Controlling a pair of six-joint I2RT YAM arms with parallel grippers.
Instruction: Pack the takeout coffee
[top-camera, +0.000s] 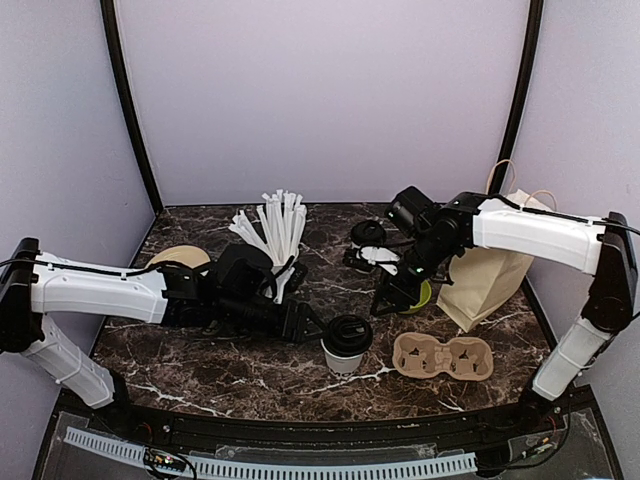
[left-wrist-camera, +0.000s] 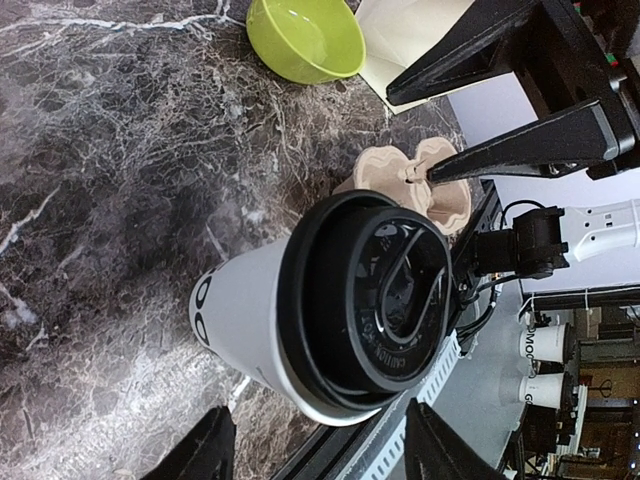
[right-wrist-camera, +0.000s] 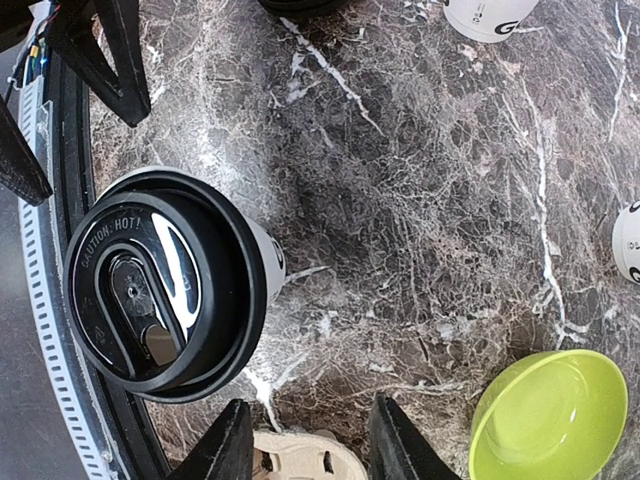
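1. Takeout coffee (top-camera: 346, 342) is found upright near the front edge of the table (top-camera: 200, 372), just beside pulp carrier (top-camera: 441, 357).
2. Judged light and crushable; the wall below lid (left-wrist-camera: 365, 295) should be gripped gently.
3. Jaws of left gripper (top-camera: 318, 328) and right gripper (top-camera: 386, 300) are parted; nothing is held.

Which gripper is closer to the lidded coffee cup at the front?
Left. The left gripper sits just left of the lidded coffee cup; the right gripper hangs farther off, behind and right.
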